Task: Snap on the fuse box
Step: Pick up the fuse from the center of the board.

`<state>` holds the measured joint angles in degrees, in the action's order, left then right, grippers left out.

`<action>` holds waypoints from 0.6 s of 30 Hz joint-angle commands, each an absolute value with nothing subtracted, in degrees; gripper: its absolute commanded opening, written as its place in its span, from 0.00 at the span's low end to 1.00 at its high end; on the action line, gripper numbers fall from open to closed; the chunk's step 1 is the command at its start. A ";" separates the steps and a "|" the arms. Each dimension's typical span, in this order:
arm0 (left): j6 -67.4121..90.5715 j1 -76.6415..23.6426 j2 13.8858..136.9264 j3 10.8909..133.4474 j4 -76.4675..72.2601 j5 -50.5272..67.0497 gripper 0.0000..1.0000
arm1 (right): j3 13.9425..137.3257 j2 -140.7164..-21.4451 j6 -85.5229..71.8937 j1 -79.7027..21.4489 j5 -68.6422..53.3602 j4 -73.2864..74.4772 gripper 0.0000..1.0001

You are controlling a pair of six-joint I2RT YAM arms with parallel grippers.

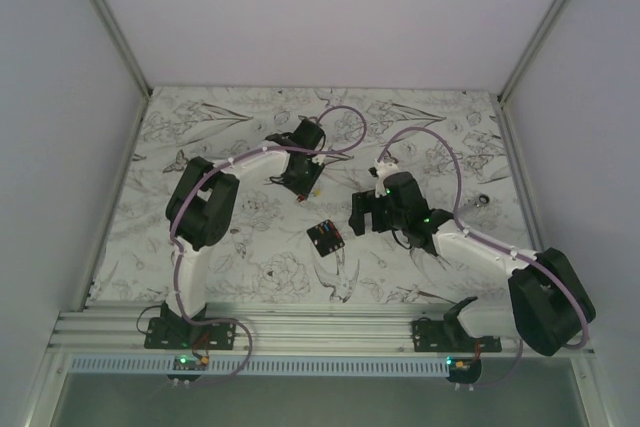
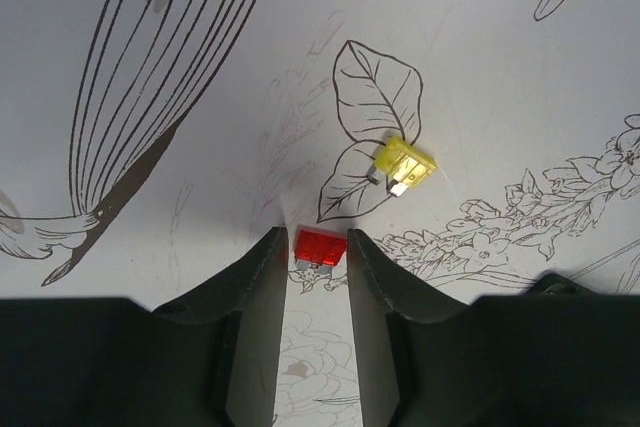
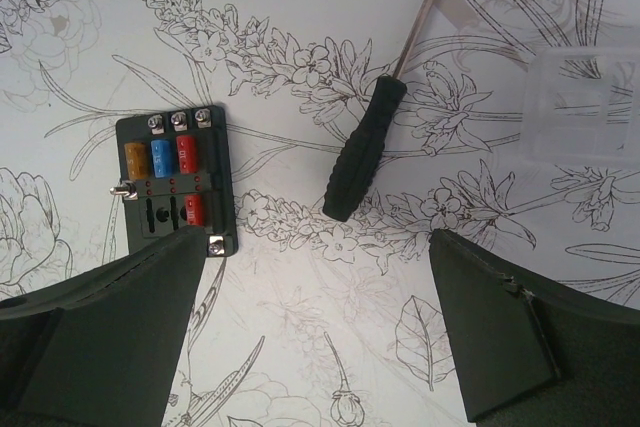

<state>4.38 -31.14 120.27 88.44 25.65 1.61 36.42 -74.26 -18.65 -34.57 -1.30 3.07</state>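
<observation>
Where the top view is taken first, the fuse box [image 1: 326, 238] is seen lying flat near the middle of the flower-printed counter [image 1: 230, 122], apart from both arms. The left fingers [image 1: 301, 188] are set low over the counter just beyond it, slightly to the left. The right fingers [image 1: 361, 218] are held just to its right. The box is touched by neither.

Left wrist view: a red fuse [image 2: 320, 246] is framed between the tips of the left fingers [image 2: 250, 282], lying on the counter. The gap is narrow, with each tip just beside the fuse. Whether it is actually pinched cannot be told. A yellow fuse [image 2: 403, 167] lies loose farther off to the right, on a printed leaf, untouched.

Right wrist view: the right fingers [image 3: 110, 322] are spread wide, with nothing held between them. The fuse box [image 3: 175, 182] is noted just beyond the finger on the left of this view, flat on the counter. Orange, blue and red fuses are seated in its far row, and one more red fuse in the nearer row. A black-handled screwdriver [image 3: 365, 152] lies to its right, apart from it, shaft pointing away. A clear plastic piece [image 3: 585, 107] is seen at the right edge.
</observation>
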 commanded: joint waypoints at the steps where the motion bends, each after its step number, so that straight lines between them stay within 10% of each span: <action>1: 3.08 -31.61 121.38 88.07 28.83 1.74 0.32 | 36.54 -74.16 -18.37 -34.01 -1.93 1.34 1.00; 18: 10.37 -31.82 115.05 86.18 29.14 1.09 0.25 | 35.92 -73.22 -19.51 -34.01 -3.67 -0.37 0.99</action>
